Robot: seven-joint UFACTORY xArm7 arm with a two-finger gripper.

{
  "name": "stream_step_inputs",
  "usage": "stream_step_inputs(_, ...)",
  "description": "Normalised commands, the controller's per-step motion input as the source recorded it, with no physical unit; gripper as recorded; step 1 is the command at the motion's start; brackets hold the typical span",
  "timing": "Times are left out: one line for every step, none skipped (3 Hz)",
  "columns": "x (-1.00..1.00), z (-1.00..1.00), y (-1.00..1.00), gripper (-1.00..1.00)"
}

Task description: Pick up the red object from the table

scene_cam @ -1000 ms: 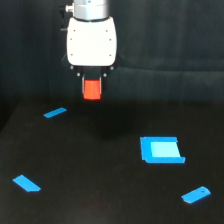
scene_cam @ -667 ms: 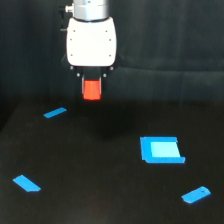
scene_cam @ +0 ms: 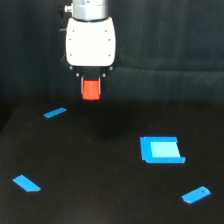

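Note:
The red object [scene_cam: 91, 90] is a small red-orange block held between the dark fingers of my gripper [scene_cam: 91, 90], below the white gripper body [scene_cam: 90, 41]. It hangs in the air above the black table [scene_cam: 100, 190], near the table's far edge in the exterior view. The gripper is shut on the block. The fingers are dark and hard to tell from the background.
A blue square tray-like piece [scene_cam: 161, 150] lies at the exterior view's right. Flat blue pieces lie at the far left [scene_cam: 55, 113], near left [scene_cam: 27, 183] and near right [scene_cam: 196, 194]. A dark curtain hangs behind the table.
The gripper with the red object has stayed at about the same height. The blue pieces have not moved.

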Motion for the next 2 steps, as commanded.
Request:
stream_step_inputs(-0.05,0.04,-0.02,-0.98)
stream_step_inputs(0.03,0.04,-0.02,-0.99)
